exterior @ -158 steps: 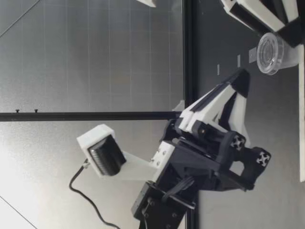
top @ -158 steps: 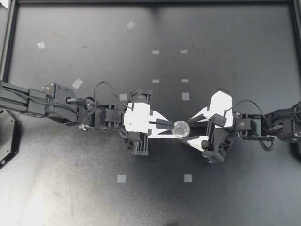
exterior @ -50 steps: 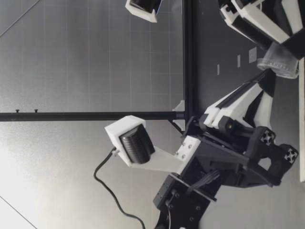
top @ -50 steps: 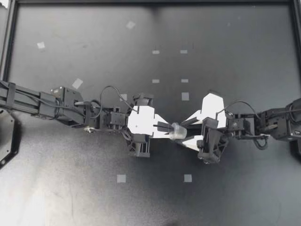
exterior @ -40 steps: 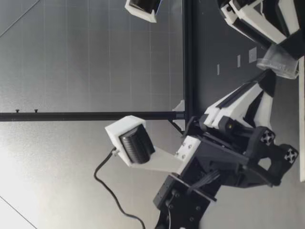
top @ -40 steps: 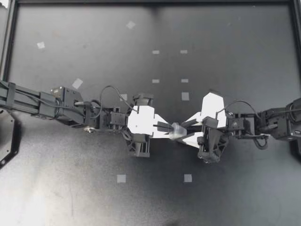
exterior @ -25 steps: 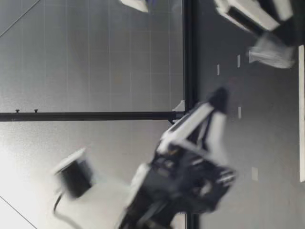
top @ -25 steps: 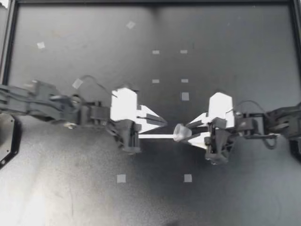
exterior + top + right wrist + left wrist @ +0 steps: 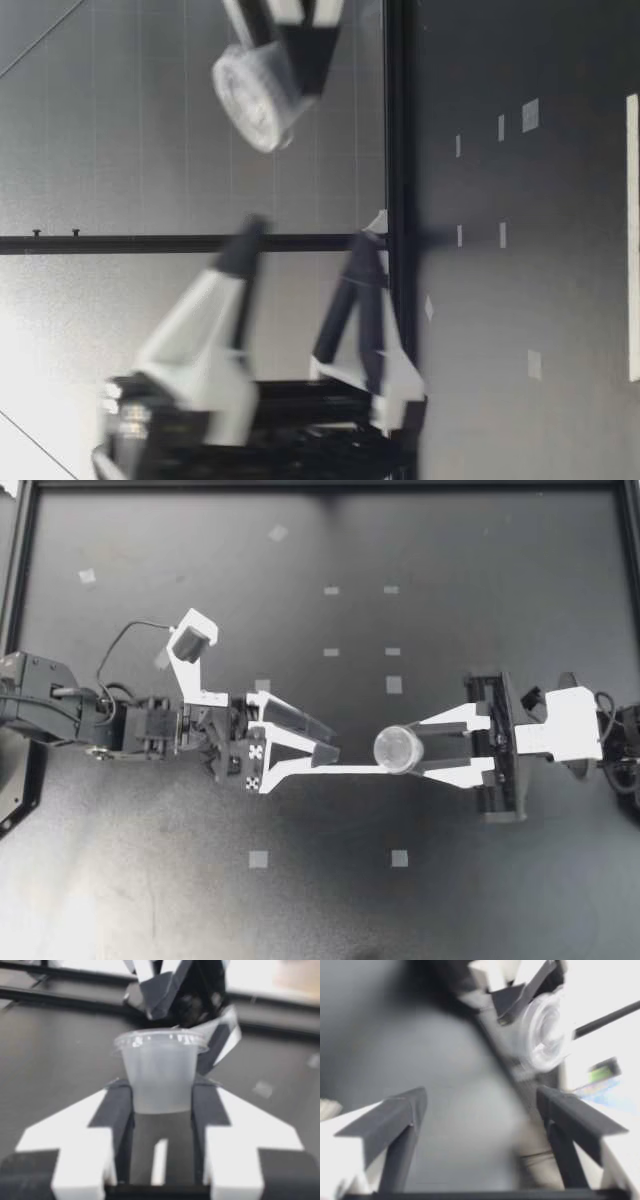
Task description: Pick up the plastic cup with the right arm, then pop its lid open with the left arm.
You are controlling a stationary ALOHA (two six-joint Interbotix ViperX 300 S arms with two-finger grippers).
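Above table (image 9: 450, 560), right end effector (image 9: 413, 751) grips cup (image 9: 398, 749) upright, mouth-up; left end effector (image 9: 330, 746) open.

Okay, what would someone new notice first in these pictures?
The small clear cup, clamped in my right gripper over the middle of the table and, in the low view, high above it. Facing it, my left gripper stands wide open and empty, close beside the cup.
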